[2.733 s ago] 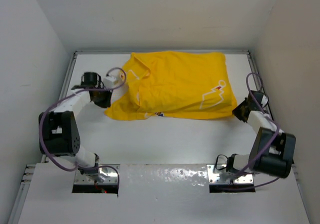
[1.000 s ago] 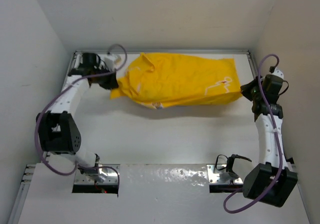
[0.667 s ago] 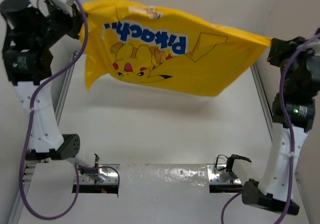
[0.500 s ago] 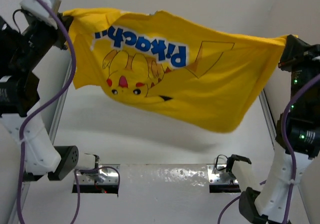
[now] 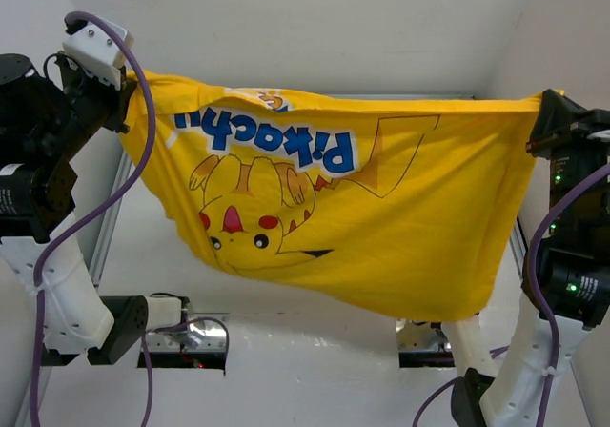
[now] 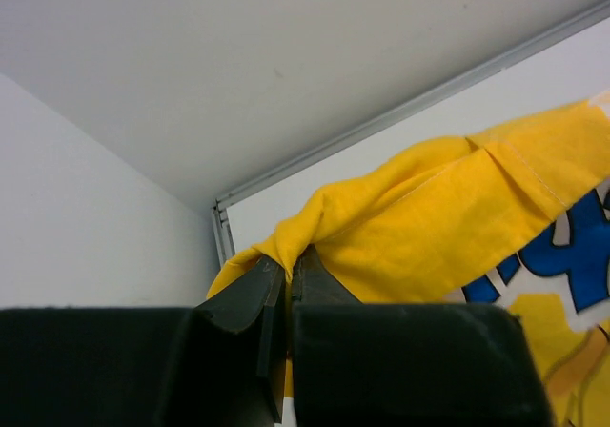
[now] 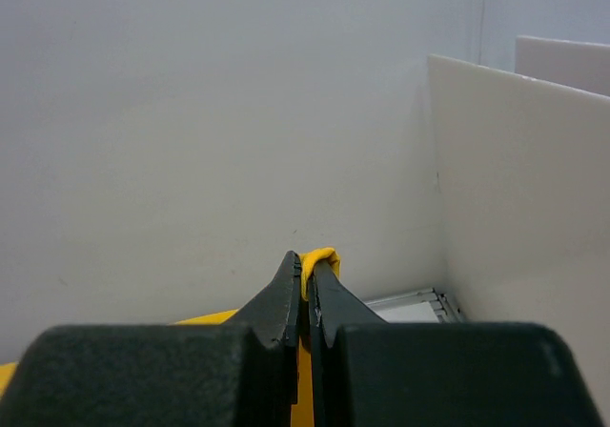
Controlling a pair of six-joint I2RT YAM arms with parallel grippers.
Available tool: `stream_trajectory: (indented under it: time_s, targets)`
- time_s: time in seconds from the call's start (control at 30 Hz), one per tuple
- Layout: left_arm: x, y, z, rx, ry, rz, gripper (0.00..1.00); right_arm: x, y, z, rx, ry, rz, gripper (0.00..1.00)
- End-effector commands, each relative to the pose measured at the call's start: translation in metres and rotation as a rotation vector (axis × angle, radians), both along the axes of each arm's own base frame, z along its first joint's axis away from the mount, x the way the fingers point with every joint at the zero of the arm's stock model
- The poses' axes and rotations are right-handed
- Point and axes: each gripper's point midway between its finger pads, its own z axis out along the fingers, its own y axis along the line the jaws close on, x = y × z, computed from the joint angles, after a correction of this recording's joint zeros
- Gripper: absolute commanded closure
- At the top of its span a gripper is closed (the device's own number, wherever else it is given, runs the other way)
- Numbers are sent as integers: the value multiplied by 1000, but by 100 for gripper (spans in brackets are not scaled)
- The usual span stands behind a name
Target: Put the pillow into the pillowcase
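Cloth as thin as the pillowcase (image 5: pixel 381 227) handles light and limp. It sags, folds and swings rather than holding a shape, so it is best gripped at corners or along a hem, where doubled fabric gives the pads something to bite.

That is how it hangs here, stretched across the middle of the top view with its printed side toward the camera. The left gripper (image 5: pixel 124 89) is at its upper-left corner and the right gripper (image 5: pixel 541 112) at its upper-right corner, and the lower edge droops toward the bottom right. Both sets of jaws are pinched nearly closed on yellow fabric.

The wrist views confirm this where the top view cannot. The left one shows a bunched fold clamped between the fingertips. The right one shows only a small nub of hem poking past them, a thin hold that could slip.

The pillow shows in no view; whether it lies inside the sagging case I cannot tell.
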Motion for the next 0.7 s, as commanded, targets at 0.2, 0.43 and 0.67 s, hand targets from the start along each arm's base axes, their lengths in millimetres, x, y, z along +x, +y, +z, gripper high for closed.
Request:
stream_trajectory:
  time_s: [0.2,0.43,0.67]
  targets:
    - [-19,16,26,24,-115,91,100,-22,-4,17,-37,-97,-58,100]
    - [-29,24,35,26,-146,139,100,-25,4,23,-34,-114,-22,100]
    - [4,32,5,36,-55,174,100,17,2,-1,5,-22,33,100]
